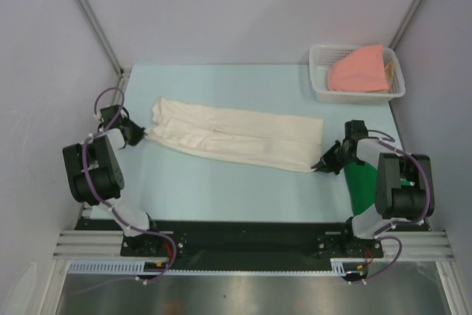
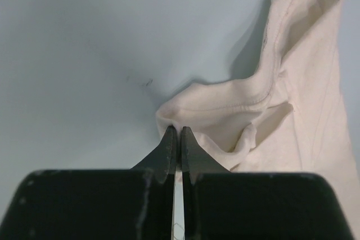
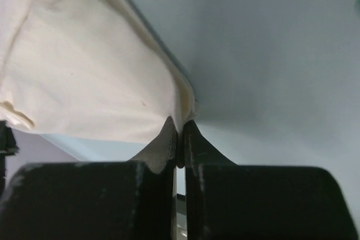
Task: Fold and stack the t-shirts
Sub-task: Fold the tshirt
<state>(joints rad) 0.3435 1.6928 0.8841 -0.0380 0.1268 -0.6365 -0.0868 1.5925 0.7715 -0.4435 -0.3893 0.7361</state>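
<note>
A cream-white t-shirt [image 1: 236,136] lies folded into a long strip across the middle of the pale blue table [image 1: 221,189]. My left gripper [image 1: 143,136] is shut on its left end; the left wrist view shows the jaws [image 2: 175,132] pinching a hem of the cream fabric [image 2: 304,94]. At the strip's near right corner my right gripper [image 1: 320,165] is shut on the cloth, the corner [image 3: 185,111] nipped between the fingertips [image 3: 179,126]. A dark green t-shirt [image 1: 361,186] lies under the right arm at the table's right edge. A salmon-pink t-shirt [image 1: 360,70] sits in the basket.
The white lattice basket [image 1: 318,71] stands at the back right corner of the table. Grey walls close in both sides and the back. A black rail with the arm bases [image 1: 236,237] runs along the near edge.
</note>
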